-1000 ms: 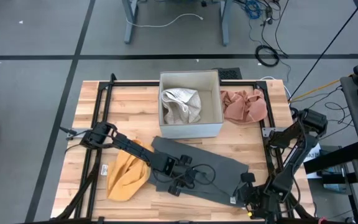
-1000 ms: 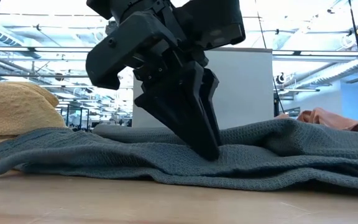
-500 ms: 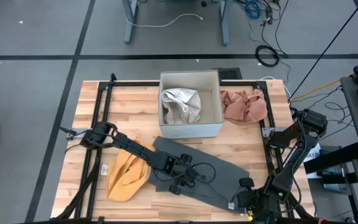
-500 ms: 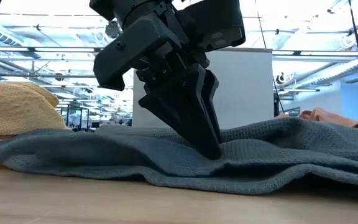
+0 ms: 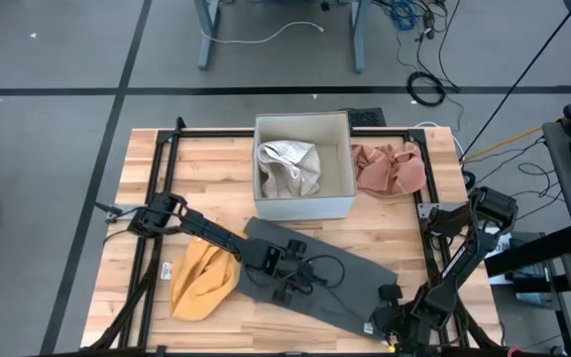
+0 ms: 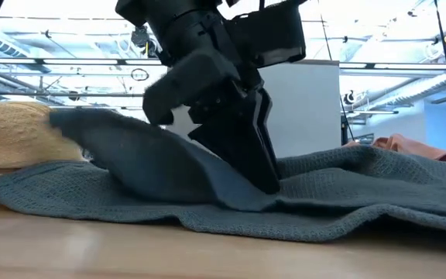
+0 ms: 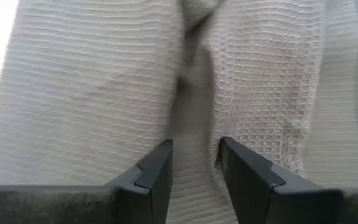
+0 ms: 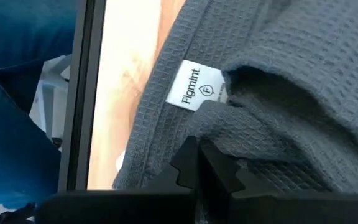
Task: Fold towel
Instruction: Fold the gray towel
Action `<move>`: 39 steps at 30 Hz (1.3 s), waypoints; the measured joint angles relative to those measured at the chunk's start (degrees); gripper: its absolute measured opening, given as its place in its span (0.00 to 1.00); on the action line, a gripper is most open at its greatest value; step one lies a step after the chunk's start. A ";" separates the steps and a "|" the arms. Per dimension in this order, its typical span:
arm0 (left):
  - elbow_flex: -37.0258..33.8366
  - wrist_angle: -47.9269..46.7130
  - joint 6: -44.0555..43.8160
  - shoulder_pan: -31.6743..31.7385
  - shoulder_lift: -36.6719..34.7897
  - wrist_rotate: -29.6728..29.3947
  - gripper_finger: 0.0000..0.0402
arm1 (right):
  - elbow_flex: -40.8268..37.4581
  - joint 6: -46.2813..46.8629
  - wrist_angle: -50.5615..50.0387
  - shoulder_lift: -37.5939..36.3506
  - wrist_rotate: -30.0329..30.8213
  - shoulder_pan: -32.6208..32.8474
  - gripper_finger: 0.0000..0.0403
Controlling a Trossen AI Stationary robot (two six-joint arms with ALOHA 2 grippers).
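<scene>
One waffle-weave grey towel [image 5: 330,278], seemingly pinched

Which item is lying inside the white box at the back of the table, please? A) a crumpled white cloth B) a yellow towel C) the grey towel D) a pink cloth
A: in the high view the white box holds a crumpled white cloth, while the pink cloth lies beside the box, and the yellow towel and grey towel lie in front of it on the table.
</scene>
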 joint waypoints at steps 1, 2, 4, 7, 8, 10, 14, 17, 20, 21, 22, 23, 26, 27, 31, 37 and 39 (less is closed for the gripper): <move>0.00 -0.27 0.45 -0.08 0.00 -0.72 0.35 | 0.06 0.44 -0.88 -0.35 -0.18 0.01 0.00; 0.00 -0.85 0.81 -0.06 0.00 -0.90 0.35 | 0.09 0.78 -1.86 -0.59 -0.19 0.14 0.00; 0.02 -3.06 1.47 0.06 0.00 -0.85 0.35 | -0.03 1.42 -5.02 -1.18 -0.42 0.62 0.00; 0.12 -6.59 2.19 0.08 -0.07 -0.68 0.35 | 0.02 2.84 -9.09 -1.60 -0.67 1.24 0.00; 0.13 -7.58 2.19 0.13 -0.26 -0.67 0.35 | 0.01 3.20 -10.47 -1.75 -1.00 1.40 0.00; 0.13 -10.12 2.21 0.16 -0.90 -0.63 0.35 | 0.00 3.36 -12.07 -1.78 -1.40 1.55 0.00; 0.00 -13.88 2.35 0.13 -3.73 -0.86 0.35 | 0.09 2.28 -13.93 -1.83 -2.85 1.55 0.00; 0.00 -13.88 2.10 -0.05 -7.49 -1.74 0.35 | 0.10 1.96 -14.97 -2.00 -3.35 1.55 0.00; 0.02 -13.72 0.20 -0.52 -11.00 -1.67 0.35 | -0.06 1.97 -15.88 -2.54 -3.74 1.60 0.00; 0.02 -13.96 -0.66 -0.78 -11.73 -0.48 0.35 | -0.12 1.98 -15.90 -2.77 -3.79 1.57 0.00; 0.05 -13.69 -1.05 -1.16 -12.32 1.79 0.35 | -0.18 1.98 -16.15 -3.03 -3.81 1.60 0.00; 0.07 -13.62 -1.65 -1.63 -12.50 4.39 0.35 | -0.26 2.01 -16.30 -3.26 -3.86 1.60 0.00; 0.04 -13.39 -3.61 -3.90 -11.90 8.94 0.35 | -0.28 2.01 -16.35 -3.51 -3.92 1.60 0.00; 0.04 -13.01 -4.41 -4.69 -11.29 8.83 0.35 | -0.28 2.01 -16.35 -3.51 -3.83 1.61 0.00; -0.02 -13.80 -8.50 -8.07 -9.69 6.79 0.35 | -0.28 2.01 -16.33 -3.51 -2.76 1.66 0.00; -0.09 -14.08 -16.08 -12.32 -8.51 1.04 0.35 | -0.28 1.92 -16.28 -3.51 -2.54 1.64 0.00; -0.62 -13.88 -18.39 -13.48 -8.44 -1.89 0.35 | -0.28 1.88 -16.22 -3.51 -2.38 1.66 0.00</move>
